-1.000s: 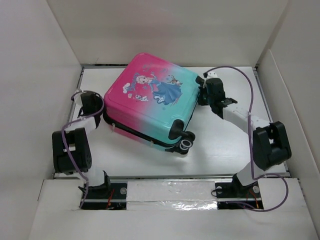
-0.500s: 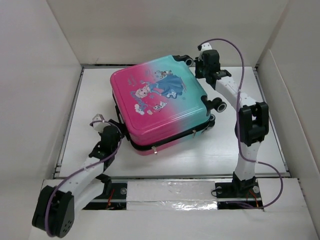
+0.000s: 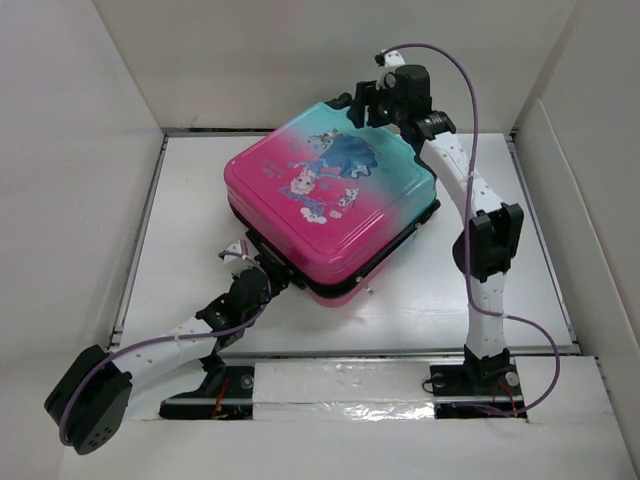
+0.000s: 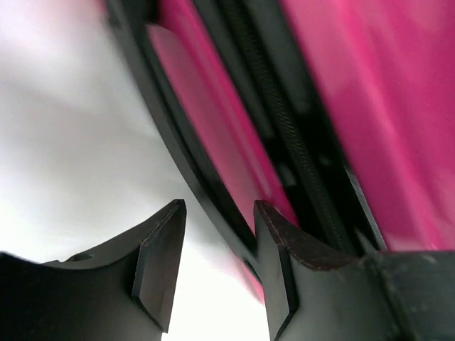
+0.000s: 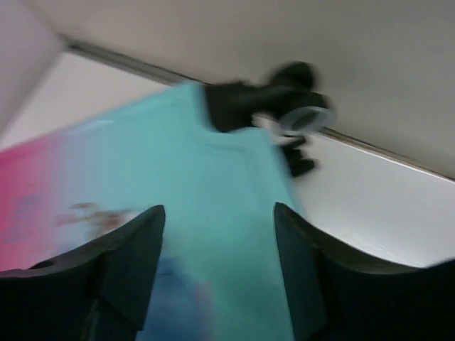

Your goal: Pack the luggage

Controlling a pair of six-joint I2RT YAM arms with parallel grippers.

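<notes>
nearest to us, the left gripper [image 3: 262, 281] sits low on the table [image 3: 180, 250], right at the near pink corner of the suitcase [image 3: 330, 205]. its fingers are spread with nothing between them, and one finger lies against the black edge of the case. the wrist view looks straight along the dark zip seam [image 4: 284, 121] between the two pink shells. the suitcase lies flat in the middle of the table, print up, with the pink end toward us and the teal end away. the lid looks down, but we cannot tell whether the zip is run. we judge the step in hand to be turning and shifting the suitcase on the table. to do it well, we would bring the left fingers squarely onto the seam rather than the slick shell, and close only once something is truly between them. farther off, the right gripper [image 3: 372, 100] hangs over the teal end with its fingers also apart, gripping nothing, and a wheel [image 5: 304, 117] is just beyond. we would press that hand down on the shell so the case cannot roll or skid toward the back wall [image 3: 330, 60].
</notes>
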